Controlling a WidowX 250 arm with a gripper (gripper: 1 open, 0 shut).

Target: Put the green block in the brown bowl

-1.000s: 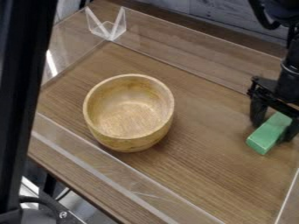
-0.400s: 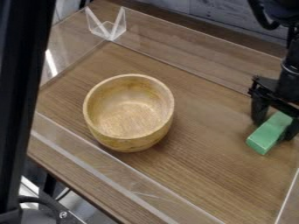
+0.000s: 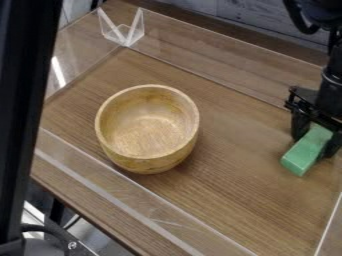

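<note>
The green block (image 3: 306,154) lies flat on the wooden table near its right edge. My gripper (image 3: 315,130) points straight down over the block's far end, one dark finger on each side of it. The jaws have closed onto the block and the fingers touch it. The block rests on the table. The brown bowl (image 3: 148,127) stands upright and empty left of centre, well apart from the block and the gripper.
A clear plastic barrier (image 3: 94,185) runs along the table's front and left edges. A small clear folded stand (image 3: 120,29) sits at the back left. A dark post (image 3: 20,120) fills the left of the view.
The gripper's fingers have drawn closer together around the block's far end. The hand, the block and the bowl have stayed in place.
</note>
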